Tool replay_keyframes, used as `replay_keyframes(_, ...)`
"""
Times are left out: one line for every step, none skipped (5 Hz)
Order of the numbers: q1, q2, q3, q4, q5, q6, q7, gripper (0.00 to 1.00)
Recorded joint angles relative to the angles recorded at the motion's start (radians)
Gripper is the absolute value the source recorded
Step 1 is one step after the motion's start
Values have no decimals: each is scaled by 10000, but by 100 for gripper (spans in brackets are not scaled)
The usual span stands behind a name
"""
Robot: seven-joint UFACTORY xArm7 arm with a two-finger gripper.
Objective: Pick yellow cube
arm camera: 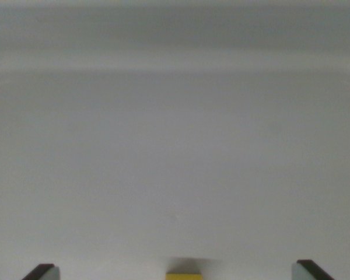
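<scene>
— Yellow cube (184,276), where was it?
— At the bottom edge, only its top sliver visible, midway between the gripper (177,273) tips.
— And the gripper?
— Spread wide, grasping nothing; its 2 fingertips (42,272) stood well apart from the cube.
— Beyond?
— Pale grey desk (175,151), blurred.

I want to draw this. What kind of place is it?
Probably a plain test bench or shallow white tray, not a home. Only a pale surface with a raised far rim shows, plus a yellow cube at the bottom edge between the fingertips of the open gripper.
</scene>
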State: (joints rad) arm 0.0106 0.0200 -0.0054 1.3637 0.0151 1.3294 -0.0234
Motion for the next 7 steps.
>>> replay_keyframes(0, 0, 0, 0, 0, 0, 0, 0)
replay_keyframes(2, 38, -24, -423, 41, -410, -68, 0)
replay_keyframes(2, 38, -24, -423, 41, -410, -68, 0)
replay_keyframes(5, 78, -49, -861, 84, -834, -138, 0)
replay_keyframes(5, 78, -49, -861, 84, -834, -138, 0)
replay_keyframes(7, 118, -75, -1299, 127, -1259, -209, 0)
replay_keyframes(7, 118, -75, -1299, 127, -1259, -209, 0)
